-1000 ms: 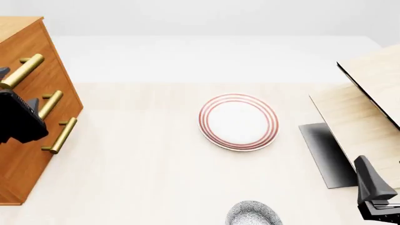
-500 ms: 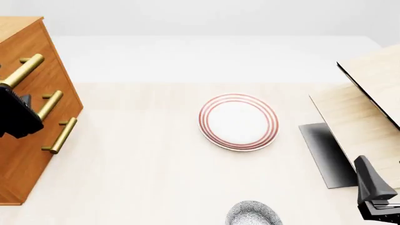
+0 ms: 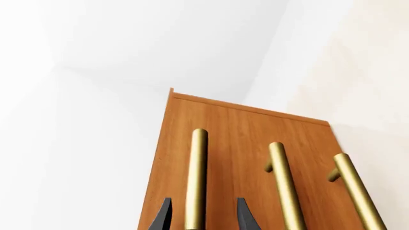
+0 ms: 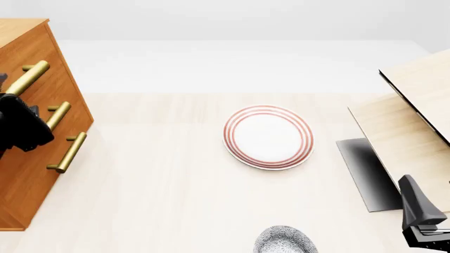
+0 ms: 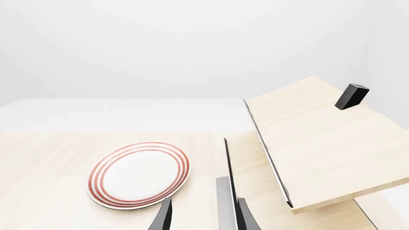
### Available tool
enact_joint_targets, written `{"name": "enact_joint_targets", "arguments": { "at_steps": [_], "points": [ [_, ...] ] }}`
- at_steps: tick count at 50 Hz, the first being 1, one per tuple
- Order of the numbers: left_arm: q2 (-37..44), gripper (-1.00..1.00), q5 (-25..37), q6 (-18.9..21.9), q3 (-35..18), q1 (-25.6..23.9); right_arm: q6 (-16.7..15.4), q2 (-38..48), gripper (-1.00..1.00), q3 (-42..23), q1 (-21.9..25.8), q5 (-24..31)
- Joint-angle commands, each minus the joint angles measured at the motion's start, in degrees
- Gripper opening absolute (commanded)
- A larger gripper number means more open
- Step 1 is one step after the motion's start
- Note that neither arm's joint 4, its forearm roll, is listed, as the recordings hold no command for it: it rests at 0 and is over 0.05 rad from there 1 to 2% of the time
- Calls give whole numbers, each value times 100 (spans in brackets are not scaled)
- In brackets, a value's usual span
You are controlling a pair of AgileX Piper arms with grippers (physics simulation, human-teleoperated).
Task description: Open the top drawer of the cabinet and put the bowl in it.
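Two open grippers: left gripper [image 3: 198, 218] fingers astride top drawer [image 3: 191, 143] handle, plate [image 4: 268, 137] mid-table, right gripper [image 5: 202, 218] empty.

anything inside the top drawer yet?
Can't tell. The top drawer is not visibly pulled out of the cabinet, so its inside is hidden. The left tool straddles its brass handle. The bowl sits on the table.

Cabinet [image 4: 31, 121] far left, plate [image 4: 268, 137] centre, bowl [image 4: 285, 241] nearest.
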Motion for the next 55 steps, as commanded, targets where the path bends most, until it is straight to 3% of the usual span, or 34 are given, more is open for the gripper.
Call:
{"name": "enact_joint_targets", "arguments": {
  "at_steps": [1, 4, 5, 36, 55],
  "points": [
    [272, 100, -191, -13, -70, 106, -2, -6, 100, 4, -1, -2],
    [151, 100, -141, -89, -85, 151, 3, -3, 100, 4, -5, -1],
    [121, -100, -201, -75, -54, 174, 2, -4, 100, 4, -6, -2],
    [-348, -100, 164, 78, 83, -246, 0, -5, 100, 4, -2, -2],
    [-381, -100, 470, 109, -321, -829, 3, -5, 100, 4, -8, -1]
  ]
}}
